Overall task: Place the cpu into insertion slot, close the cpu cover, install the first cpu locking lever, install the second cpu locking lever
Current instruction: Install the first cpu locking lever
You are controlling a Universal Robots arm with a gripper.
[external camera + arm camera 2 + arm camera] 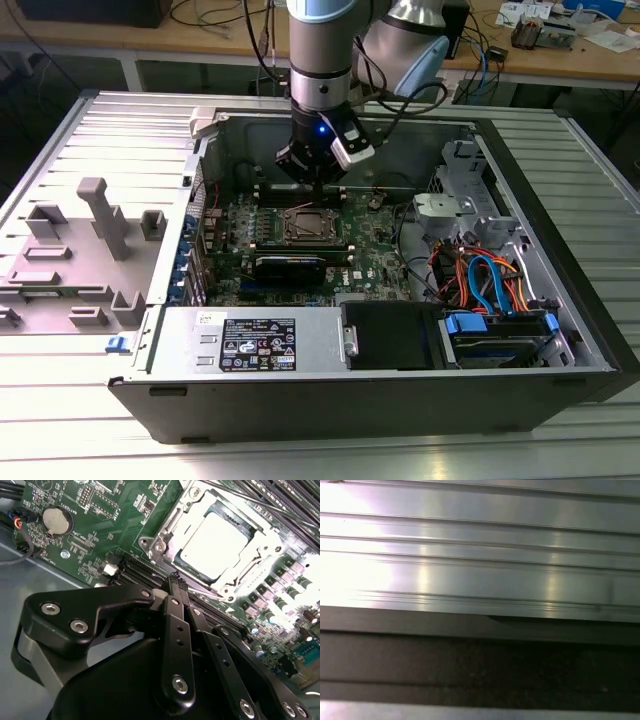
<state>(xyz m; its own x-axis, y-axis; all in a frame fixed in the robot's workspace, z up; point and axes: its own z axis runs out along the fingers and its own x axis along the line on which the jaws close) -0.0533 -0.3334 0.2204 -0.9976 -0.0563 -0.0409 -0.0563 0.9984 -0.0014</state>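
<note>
In the exterior view, an open computer case [560,300] lay on its side on a ribbed aluminium bench [330,455]. The arm came down at the upper middle of the frame. Its pincer [312,183] hung over the green motherboard [375,255], just above the insertion slot [284,226] at the board's middle. A grey plastic fixture [100,215] stood on the bench at the exterior view's left. A labelled power supply [255,345] filled the case's near edge. A drive cage [500,335] with blue and orange cables [480,275] sat at the exterior view's right. Behind the case, a wooden bench [590,55] carried loose wires and small boxes.

In the second wrist view, the cpu [215,542] lay flat in the slot, its pale metal top facing up and its edges running on a diagonal across the frame. Being square, it had no long axis. The cpu cover [170,530] lay flat around it, framing the top. The pincer [175,577] was closed, its black fingers [172,625] meeting at the tips with nothing between them. The tips sat above the dark memory slots [142,572], just beside the cover's corner. A coin cell [55,520] sat apart on the board.

In the first wrist view, ribbed brushed metal [480,555] bordered a dark band [480,660].
</note>
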